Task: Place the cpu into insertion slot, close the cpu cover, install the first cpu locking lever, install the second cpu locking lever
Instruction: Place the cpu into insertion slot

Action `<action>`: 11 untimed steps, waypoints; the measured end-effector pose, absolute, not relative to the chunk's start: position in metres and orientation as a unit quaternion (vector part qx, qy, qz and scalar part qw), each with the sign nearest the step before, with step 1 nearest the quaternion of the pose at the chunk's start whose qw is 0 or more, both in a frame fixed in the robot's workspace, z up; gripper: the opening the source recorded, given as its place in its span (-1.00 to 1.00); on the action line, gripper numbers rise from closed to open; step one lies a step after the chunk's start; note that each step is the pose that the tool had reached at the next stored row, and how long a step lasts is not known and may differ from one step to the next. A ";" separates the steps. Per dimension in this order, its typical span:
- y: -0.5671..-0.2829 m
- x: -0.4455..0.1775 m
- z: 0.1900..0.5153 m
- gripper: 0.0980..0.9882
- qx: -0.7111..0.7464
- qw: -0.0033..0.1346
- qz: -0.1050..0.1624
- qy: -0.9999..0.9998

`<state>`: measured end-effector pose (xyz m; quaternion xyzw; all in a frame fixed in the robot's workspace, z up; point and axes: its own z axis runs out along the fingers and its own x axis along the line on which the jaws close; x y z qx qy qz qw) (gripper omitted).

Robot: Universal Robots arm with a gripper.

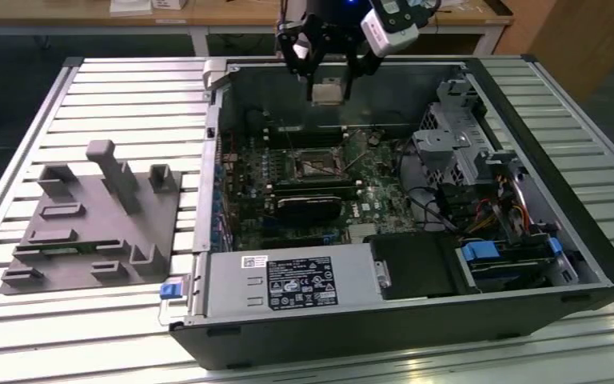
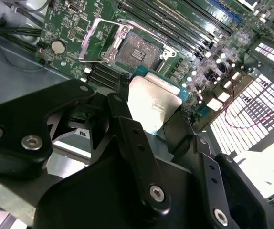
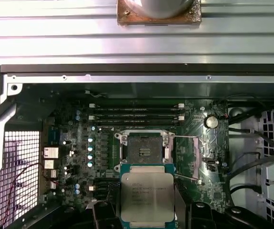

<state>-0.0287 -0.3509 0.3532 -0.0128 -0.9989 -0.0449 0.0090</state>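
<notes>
With the gripper [image 1: 329, 80] closed to the width of the cpu [image 1: 328, 94] and clamped on two opposite edges, high over the open case [image 1: 563, 240], well above the green board [image 1: 376, 196] and short of the insertion slot [image 1: 316, 164], carry the chip level and square to the socket's silvery rim. Match notches and corner mark before lowering, descend straight without sliding across the contacts, stay clear of the cpu cover [image 2: 101, 40], seemingly swung open beside the socket in the second wrist view, and release only once seated flat, likely without pressing.
</notes>
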 end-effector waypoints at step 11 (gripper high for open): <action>-0.350 -0.029 0.333 -0.01 -0.013 0.009 -0.045 -0.999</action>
